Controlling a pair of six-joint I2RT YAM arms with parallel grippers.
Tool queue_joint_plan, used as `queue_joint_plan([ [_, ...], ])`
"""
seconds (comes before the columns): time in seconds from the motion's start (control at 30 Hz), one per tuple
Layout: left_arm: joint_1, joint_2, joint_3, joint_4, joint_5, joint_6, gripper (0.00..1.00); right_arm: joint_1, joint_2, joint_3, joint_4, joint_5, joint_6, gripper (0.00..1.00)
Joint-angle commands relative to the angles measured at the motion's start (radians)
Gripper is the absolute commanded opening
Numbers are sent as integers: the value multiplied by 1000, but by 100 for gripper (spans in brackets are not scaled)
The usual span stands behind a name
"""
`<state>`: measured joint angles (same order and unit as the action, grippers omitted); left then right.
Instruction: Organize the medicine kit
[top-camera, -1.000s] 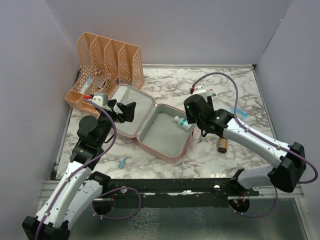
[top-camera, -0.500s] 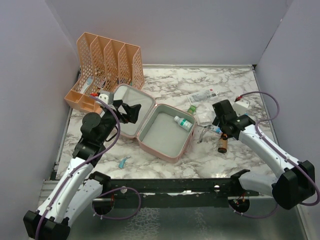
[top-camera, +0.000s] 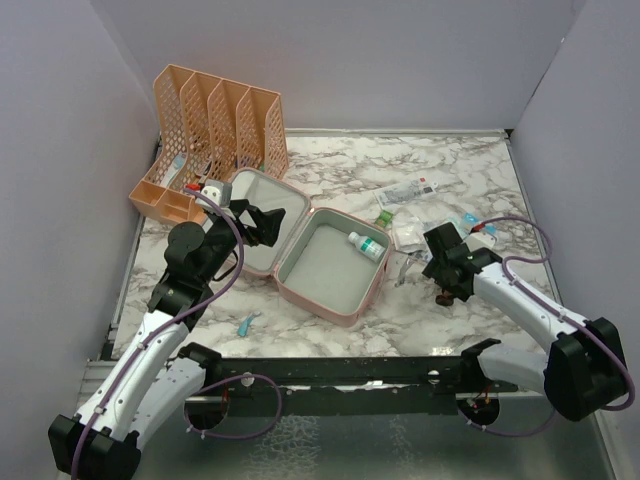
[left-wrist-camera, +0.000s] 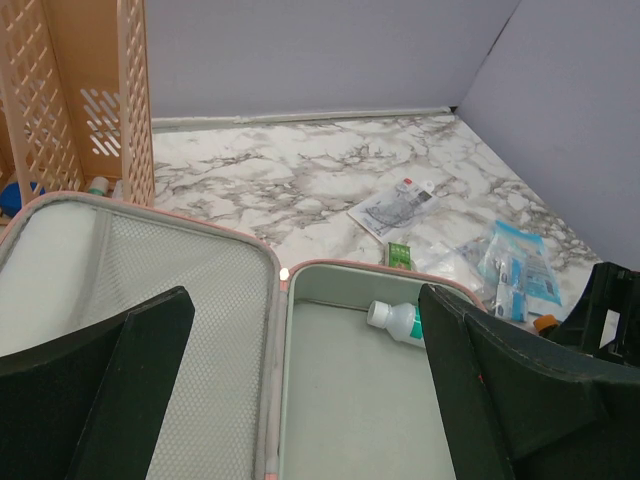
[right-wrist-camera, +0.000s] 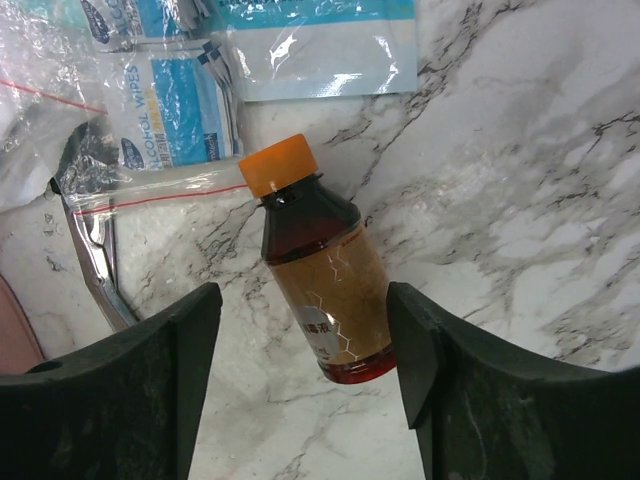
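The medicine kit (top-camera: 330, 303), a pink zip case with pale grey-green lining, lies open in the middle of the table; it also shows in the left wrist view (left-wrist-camera: 268, 300). A white bottle with a green label (top-camera: 366, 245) lies in its right half (left-wrist-camera: 397, 322). My left gripper (top-camera: 255, 224) is open and empty above the kit's left half (left-wrist-camera: 300, 400). My right gripper (top-camera: 450, 275) is open, low over an amber bottle with an orange cap (right-wrist-camera: 322, 285) that lies on the marble. The bottle sits between the fingers (right-wrist-camera: 160, 380), untouched.
An orange perforated file rack (top-camera: 215, 125) stands at the back left. Alcohol wipe packs (right-wrist-camera: 180, 100), a blue packet (right-wrist-camera: 320, 40) and metal scissors in a clear bag (right-wrist-camera: 98, 265) lie beside the amber bottle. A sachet (top-camera: 405, 190), a small green box (top-camera: 383, 215) and a small blue item (top-camera: 247, 322) lie on the table.
My right gripper has moved from beside the kit to the right and down over the amber bottle. My left gripper has shifted slightly to the right over the kit.
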<state>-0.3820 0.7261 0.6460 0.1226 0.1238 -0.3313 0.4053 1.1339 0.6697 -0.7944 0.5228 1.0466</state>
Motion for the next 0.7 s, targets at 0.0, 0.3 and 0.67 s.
queue_joint_plan([
  [0.0,-3,-2,16,32,22,-9,99,-7,37,-20,74,-54,8,65],
  [0.3,-3,-1,18,30,20,-9,99,-10,63,-67,144,-74,-26,58],
  [0.67,-3,-1,20,28,19,-8,99,-13,54,-87,205,-101,-78,44],
])
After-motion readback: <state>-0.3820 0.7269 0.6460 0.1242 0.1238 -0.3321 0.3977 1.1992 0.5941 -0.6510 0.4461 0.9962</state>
